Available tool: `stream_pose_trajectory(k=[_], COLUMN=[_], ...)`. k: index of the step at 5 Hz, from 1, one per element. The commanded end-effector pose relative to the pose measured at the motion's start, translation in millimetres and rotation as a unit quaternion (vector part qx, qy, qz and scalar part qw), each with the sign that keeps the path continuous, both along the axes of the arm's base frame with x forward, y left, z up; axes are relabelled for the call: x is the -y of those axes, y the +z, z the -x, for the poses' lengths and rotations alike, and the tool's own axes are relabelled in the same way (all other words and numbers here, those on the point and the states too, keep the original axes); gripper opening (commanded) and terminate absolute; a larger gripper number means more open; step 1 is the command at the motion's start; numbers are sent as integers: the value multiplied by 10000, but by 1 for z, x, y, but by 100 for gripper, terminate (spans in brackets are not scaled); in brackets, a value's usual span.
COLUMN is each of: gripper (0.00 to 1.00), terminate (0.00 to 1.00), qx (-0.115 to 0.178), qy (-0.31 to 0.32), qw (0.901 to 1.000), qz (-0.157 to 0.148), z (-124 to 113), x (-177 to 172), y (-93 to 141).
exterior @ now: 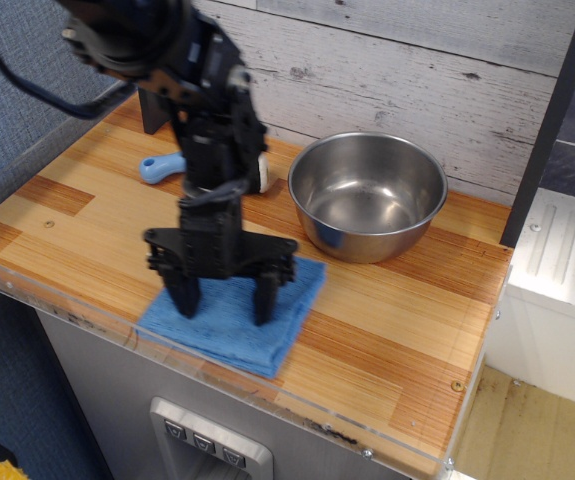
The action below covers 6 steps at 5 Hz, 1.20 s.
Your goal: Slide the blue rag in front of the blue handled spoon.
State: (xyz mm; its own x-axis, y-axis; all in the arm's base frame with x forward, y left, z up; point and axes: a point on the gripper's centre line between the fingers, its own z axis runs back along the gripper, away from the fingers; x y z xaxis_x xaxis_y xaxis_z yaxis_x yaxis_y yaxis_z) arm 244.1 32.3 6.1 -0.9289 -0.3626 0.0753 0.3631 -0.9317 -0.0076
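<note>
The blue rag (235, 322) lies flat near the front edge of the wooden counter, left of centre. My gripper (225, 307) stands upright over it, jaws spread wide, with both fingertips (265, 313) pressed down on the cloth. The blue handled spoon (163, 167) lies at the back left; only its light-blue handle shows, its metal bowl is hidden behind my arm. The rag sits nearer the front and slightly right of the spoon.
A large steel bowl (369, 193) stands at the back right of centre. A black-and-white roll (263, 172) is mostly hidden behind my arm. A dark post (153, 110) rises at the back left. A clear lip (297, 415) runs along the counter's front edge.
</note>
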Motion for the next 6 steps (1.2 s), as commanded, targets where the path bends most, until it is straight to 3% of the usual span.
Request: stream_pose_trajectory(k=[1,4,6], gripper=[100,100,100], terminate=[0,0,0], qx=[110,183,298], qy=[539,1028,1098], qw=[9985,9944,9931], qz=[-78,-159,-268], z=[-13,-26,-33], x=[-56,-101,-98], y=[5,14,27])
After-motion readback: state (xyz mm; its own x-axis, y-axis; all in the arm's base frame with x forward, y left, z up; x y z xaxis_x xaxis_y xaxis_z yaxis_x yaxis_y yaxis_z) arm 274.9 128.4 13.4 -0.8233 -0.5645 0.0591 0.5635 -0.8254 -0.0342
